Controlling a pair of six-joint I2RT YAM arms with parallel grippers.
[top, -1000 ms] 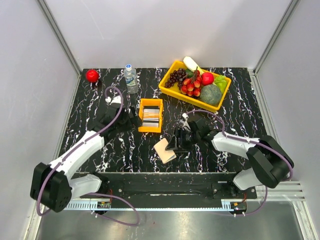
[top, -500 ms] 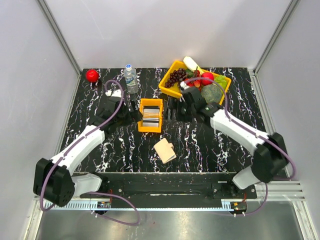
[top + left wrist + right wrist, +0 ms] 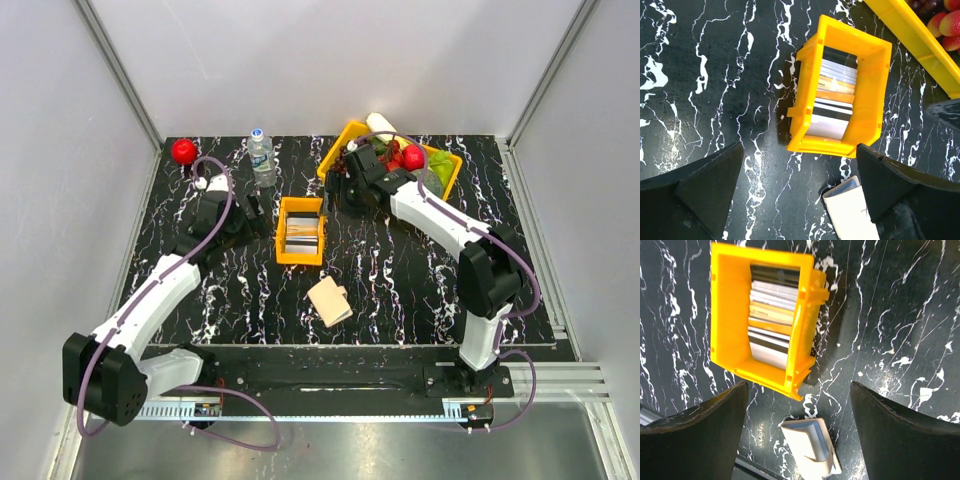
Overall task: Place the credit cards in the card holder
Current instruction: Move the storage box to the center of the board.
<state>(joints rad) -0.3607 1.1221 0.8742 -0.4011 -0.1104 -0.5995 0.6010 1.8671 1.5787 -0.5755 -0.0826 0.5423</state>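
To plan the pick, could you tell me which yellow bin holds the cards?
The small bin mid-table, with cards inside; the big tray holds fruit.

Tan card holder [image 3: 329,301], orange tray [image 3: 283,232], black white-veined table [image 3: 400,282]

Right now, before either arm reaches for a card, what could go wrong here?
The cards stand packed on edge in the orange bin; wide fingers may pinch several or push the bin.
The left gripper and right gripper flank that bin, both open; reaching together, they may collide.
The water bottle stands upright close to the left gripper and could be tipped.
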